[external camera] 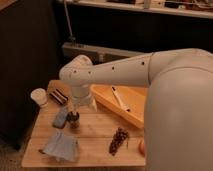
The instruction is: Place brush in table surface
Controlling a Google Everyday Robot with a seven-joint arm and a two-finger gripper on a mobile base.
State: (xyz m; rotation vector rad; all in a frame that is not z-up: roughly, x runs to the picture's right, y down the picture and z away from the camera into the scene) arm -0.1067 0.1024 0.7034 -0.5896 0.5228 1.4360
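The brush (119, 98), a slim white stick with a small dark end, lies inside the orange-yellow bin (104, 103) on the right half of the table surface (97, 131). My white arm reaches in from the right across the bin. My gripper (75, 111) hangs down at the table's left middle, right above a small dark can (74, 120). It is well to the left of the brush and apart from it. The arm's wrist leaves most of the gripper in view.
A white cup (38, 96) and a dark striped block (60, 95) stand at the back left. A blue-grey cloth (61, 146) lies front left, with a small blue-grey item (61, 117) beside the can. A dark grape bunch (118, 140) and a reddish fruit (141, 147) lie at the front right.
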